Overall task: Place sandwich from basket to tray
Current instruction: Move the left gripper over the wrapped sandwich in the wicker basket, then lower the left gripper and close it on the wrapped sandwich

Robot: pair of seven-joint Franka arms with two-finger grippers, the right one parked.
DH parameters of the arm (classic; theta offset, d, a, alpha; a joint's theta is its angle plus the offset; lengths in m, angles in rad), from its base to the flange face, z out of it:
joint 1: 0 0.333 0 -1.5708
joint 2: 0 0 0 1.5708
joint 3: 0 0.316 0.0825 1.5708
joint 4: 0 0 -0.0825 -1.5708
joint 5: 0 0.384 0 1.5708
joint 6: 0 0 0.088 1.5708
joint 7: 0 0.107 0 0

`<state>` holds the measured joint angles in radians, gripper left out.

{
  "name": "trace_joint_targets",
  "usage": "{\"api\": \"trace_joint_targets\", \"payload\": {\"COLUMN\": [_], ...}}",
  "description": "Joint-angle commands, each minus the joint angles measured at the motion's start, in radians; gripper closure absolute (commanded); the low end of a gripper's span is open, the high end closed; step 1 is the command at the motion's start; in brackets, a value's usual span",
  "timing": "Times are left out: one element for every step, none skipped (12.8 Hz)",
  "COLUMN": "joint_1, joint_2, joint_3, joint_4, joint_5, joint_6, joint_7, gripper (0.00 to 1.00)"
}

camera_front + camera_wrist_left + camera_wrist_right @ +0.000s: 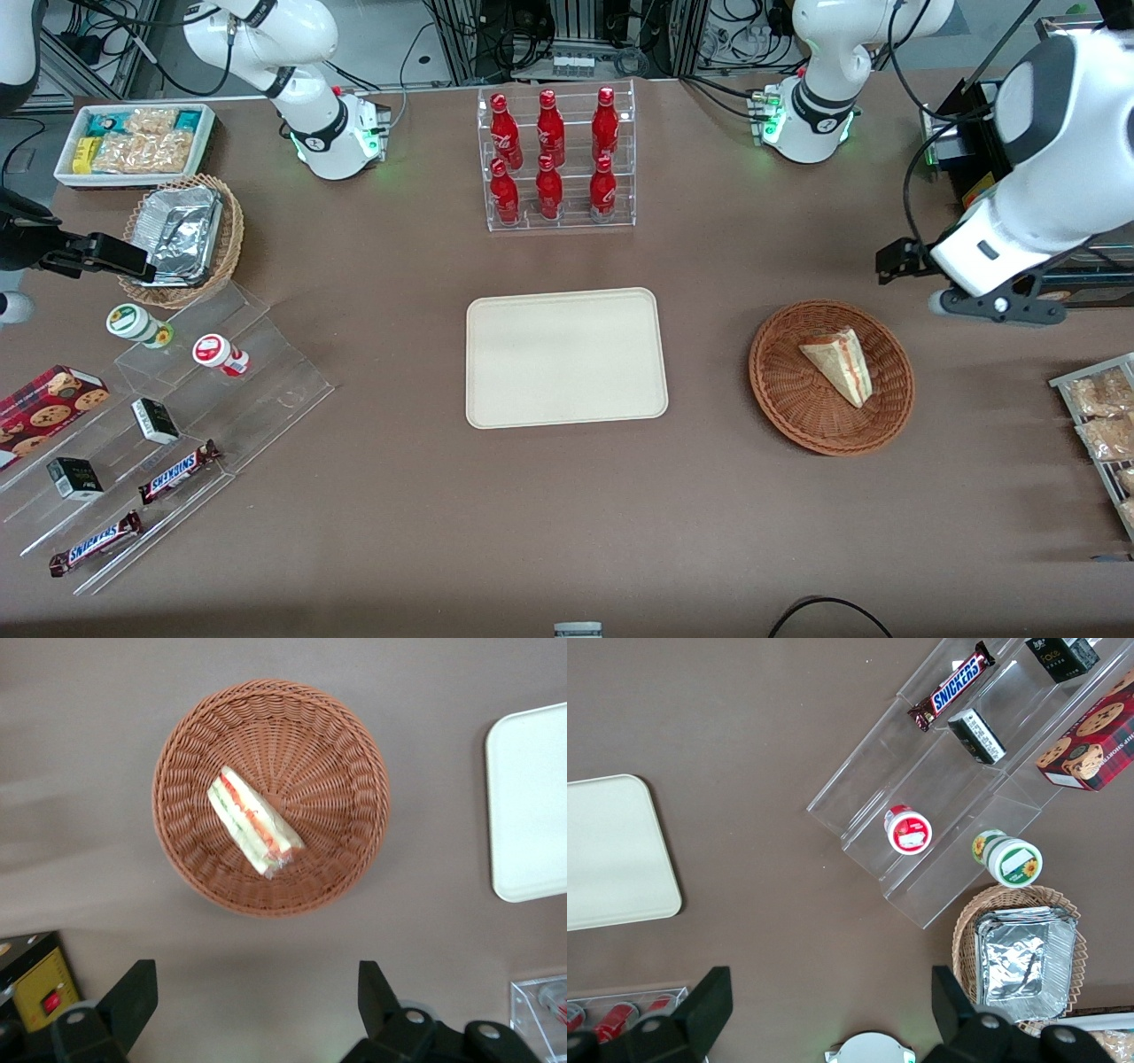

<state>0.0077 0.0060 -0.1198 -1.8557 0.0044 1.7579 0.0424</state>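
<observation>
The sandwich (840, 363), a pale bread wedge with red and green filling, lies in the round reddish-brown wicker basket (780, 390). The left wrist view shows the sandwich (254, 822) lying near the middle of the basket (354, 780). The cream tray (565, 356) lies flat at mid-table with nothing on it, and its corner shows in the left wrist view (532, 806). My left gripper (997, 307) hangs high above the table, a little farther from the front camera than the basket and toward the working arm's end. Its jaws (252, 1001) are wide open and hold nothing.
A clear rack of red bottles (556, 159) stands farther from the front camera than the tray. A tan wicker basket with foil containers (182, 237), a white snack bin (135, 142) and a clear stepped display (177, 425) lie toward the parked arm's end. Snack packets (1103, 416) lie at the working arm's end.
</observation>
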Motion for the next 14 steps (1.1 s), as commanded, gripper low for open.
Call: {"api": "trace_joint_targets", "payload": {"joint_1": [0.012,0.012,0.012,0.012,0.014,0.014,0.014,0.015,0.018,0.029,0.031,0.031,0.032,0.031], "joint_2": [-0.047,-0.046,-0.047,-0.047,-0.041,-0.034,-0.026,-0.021,-0.015,-0.014,-0.014,-0.012,-0.003,0.015], "joint_3": [-0.004,-0.004,-0.004,-0.004,-0.004,-0.004,-0.003,-0.001,-0.001,-0.001,-0.001,-0.001,-0.001,-0.001], "joint_4": [-0.164,-0.222,-0.282,-0.331,-0.356,-0.367,-0.372,-0.373,-0.375,-0.39,-0.407,-0.424,-0.428,-0.428], "joint_5": [-0.006,-0.006,-0.006,-0.007,-0.007,-0.007,-0.007,-0.009,-0.012,-0.012,-0.014,-0.017,-0.017,-0.017], "joint_6": [0.165,0.246,0.328,0.401,0.441,0.468,0.476,0.479,0.489,0.515,0.544,0.563,0.578,0.589], "joint_7": [0.021,0.021,0.021,0.019,0.019,0.017,0.016,0.001,-0.045,-0.117,-0.192,-0.288,-0.393,-0.501], "gripper": [0.0,0.0,0.0,0.0,0.0,0.0,0.0,0.0,0.0,0.0,0.0,0.0,0.0,0.0]}}
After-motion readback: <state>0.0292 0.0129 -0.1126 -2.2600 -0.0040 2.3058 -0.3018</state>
